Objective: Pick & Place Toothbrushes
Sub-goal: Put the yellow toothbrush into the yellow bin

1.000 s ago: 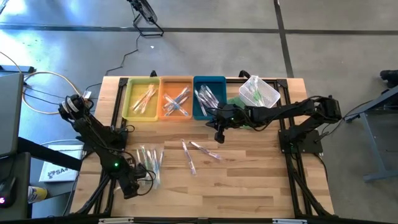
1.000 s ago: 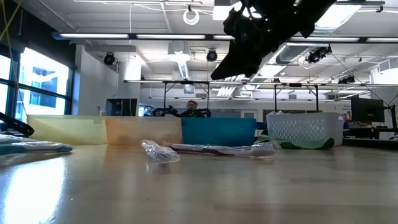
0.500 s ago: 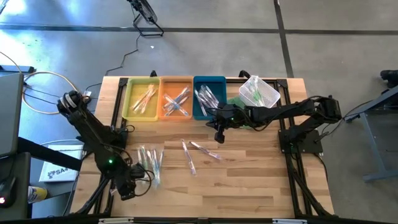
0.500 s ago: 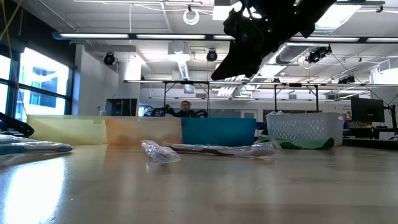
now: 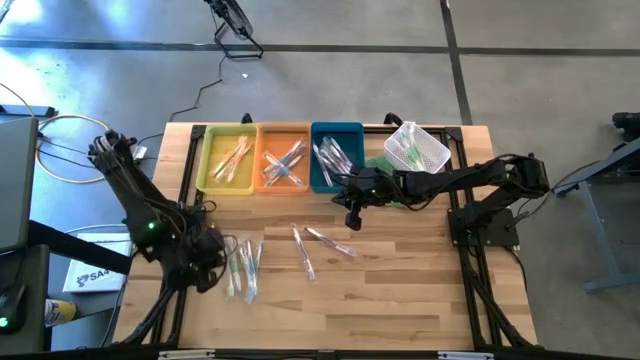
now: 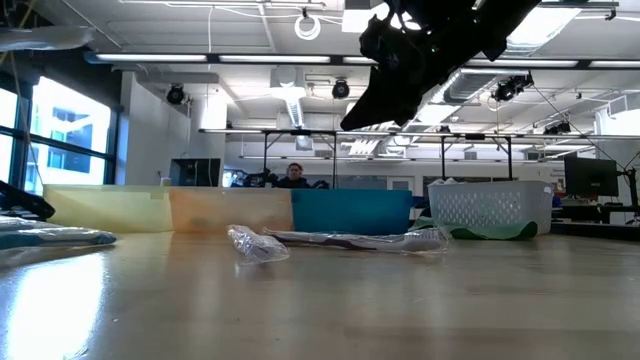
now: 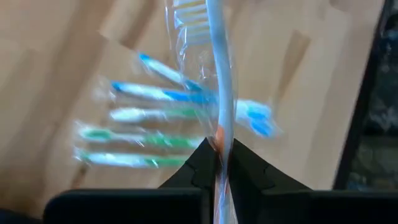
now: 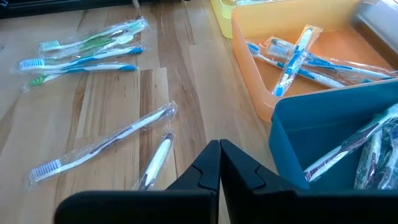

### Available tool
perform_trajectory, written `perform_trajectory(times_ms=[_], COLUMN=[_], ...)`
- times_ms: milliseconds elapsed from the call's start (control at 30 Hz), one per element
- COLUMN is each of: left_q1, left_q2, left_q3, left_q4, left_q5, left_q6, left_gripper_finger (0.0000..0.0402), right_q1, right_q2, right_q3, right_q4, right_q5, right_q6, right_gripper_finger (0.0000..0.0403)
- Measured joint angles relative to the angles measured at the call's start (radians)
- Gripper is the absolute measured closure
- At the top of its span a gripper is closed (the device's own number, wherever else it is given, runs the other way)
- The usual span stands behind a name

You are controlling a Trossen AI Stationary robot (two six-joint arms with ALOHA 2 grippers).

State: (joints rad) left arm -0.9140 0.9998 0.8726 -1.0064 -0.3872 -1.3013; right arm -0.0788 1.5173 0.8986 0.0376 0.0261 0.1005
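Observation:
My left gripper [image 7: 219, 149] hangs over the table's near left part [image 5: 210, 262], shut on one wrapped toothbrush [image 7: 217, 74] with a pale handle. Under it, several blue and green toothbrushes [image 5: 243, 266] lie flat on the wood, also seen in the left wrist view [image 7: 143, 124]. Two more wrapped toothbrushes [image 5: 318, 245] lie at mid-table. My right gripper [image 5: 350, 222] hangs shut and bare above the table, just in front of the blue tray [image 5: 336, 170]; its closed fingertips [image 8: 219, 148] show in the right wrist view. My left gripper pinches the toothbrush's handle [image 7: 219, 134] through its clear wrapper between the two fingers, at an orange mark. The brush sticks out ahead of the fingertips, its bristle head [image 7: 189, 14] at the free end. It is lifted clear of the toothbrushes on the table.
A yellow tray [image 5: 228, 158], an orange tray [image 5: 283, 160] and the blue tray stand side by side along the far edge, each holding toothbrushes. A white mesh basket [image 5: 417, 148] stands to their right on a green thing. Bare wood lies along the near edge.
My left gripper has risen from the pile at the near left and drawn back toward the far edge, tipping up as it went, still shut. The one toothbrush has come up with it, clear of the table; the others stayed where they lay.

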Motion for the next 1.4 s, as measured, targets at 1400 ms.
perform_trajectory(times_ms=[1400], left_q1=[1.410], left_q2=[-0.119], left_q3=[0.000], left_q4=[0.013], left_q5=[0.031], left_q6=[1.254], left_gripper_finger=[0.0380], right_q1=[0.000], right_q2=[0.000], right_q3=[0.000], right_q4=[-0.003], right_q5=[-0.003], right_q6=[0.011], right_gripper_finger=[0.0401])
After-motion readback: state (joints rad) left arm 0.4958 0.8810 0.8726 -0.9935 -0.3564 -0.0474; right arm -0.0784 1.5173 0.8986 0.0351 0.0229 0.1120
